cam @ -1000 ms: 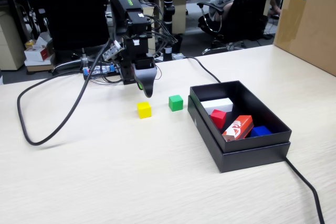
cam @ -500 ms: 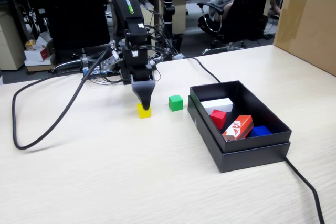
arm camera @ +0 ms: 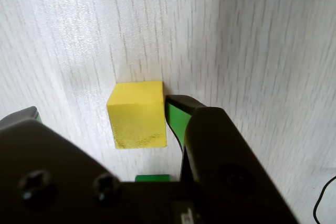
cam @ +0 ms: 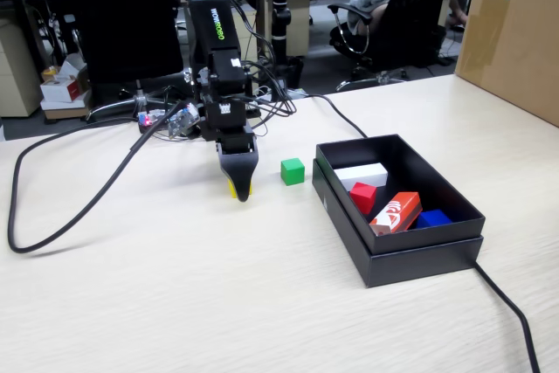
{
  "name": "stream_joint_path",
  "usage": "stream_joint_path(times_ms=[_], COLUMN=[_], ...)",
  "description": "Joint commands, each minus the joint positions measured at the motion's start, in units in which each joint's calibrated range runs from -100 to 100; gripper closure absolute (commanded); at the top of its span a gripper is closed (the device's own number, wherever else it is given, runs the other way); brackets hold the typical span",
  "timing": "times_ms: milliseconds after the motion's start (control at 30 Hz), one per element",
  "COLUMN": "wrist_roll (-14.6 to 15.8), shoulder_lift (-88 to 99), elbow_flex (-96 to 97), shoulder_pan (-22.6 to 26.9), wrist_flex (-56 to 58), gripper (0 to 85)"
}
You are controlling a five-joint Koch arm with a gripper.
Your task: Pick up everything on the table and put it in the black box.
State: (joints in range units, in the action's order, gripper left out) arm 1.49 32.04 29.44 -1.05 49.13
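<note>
Down onto the yellow cube [arm camera: 137, 114] is where the claw [cam: 238, 188] has dropped over the last second, from a hover above and behind it to table height.

The wrist view shows the jaws set roughly twice as wide as the cube. The right-hand jaw's green pad [arm camera: 175, 121] sits at or almost at the cube's side. The other jaw shows just as a grey corner at the left edge, standing clear, so nothing is clamped yet.

My worry is that lopsided straddle. If the close starts now, the near pad could shove the cube sideways or twist it before the far jaw arrives. A corner pinch might squirt it out across the table [cam: 175, 286].

Just right of the claw in the fixed view sits the green cube [cam: 293, 170]. It should stay clear unless the yellow one skids that way. Further right is the black box [cam: 419, 255], holding 1 red cube [cam: 363, 196] and some other blocks. A carry held too low could clip the box's near wall.

In the fixed view the claw hides nearly all of the yellow cube; only a sliver shows. The wrist view cuts off the left jaw, so its true gap is a guess. Whether the tips touch the table I cannot tell.
</note>
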Motion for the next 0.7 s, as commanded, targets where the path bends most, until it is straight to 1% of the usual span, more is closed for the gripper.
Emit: stream_joint_path(times_ms=[0,33,133,200,267,300,500,667], wrist_roll=[-0.34,-0.34,-0.39,-0.34,-0.34,-0.34,-0.73,-0.54], shoulder_lift=[-0.08,-0.31,-0.43,-0.43,-0.43,-0.43,2.33,11.16], elbow_flex=[-1.06,-0.79,-0.06,0.12,0.12,0.12,-0.15,-3.24], shoulder_pan=[-0.15,-0.15,-0.24,-0.39,-0.54,-0.54,-0.83,-0.68], wrist_flex=[-0.27,-0.27,-0.27,-0.36,-0.36,-0.36,-0.1,2.75], gripper=[41.5,43.5,58.3,70.5,79.5,81.9,82.1,82.1])
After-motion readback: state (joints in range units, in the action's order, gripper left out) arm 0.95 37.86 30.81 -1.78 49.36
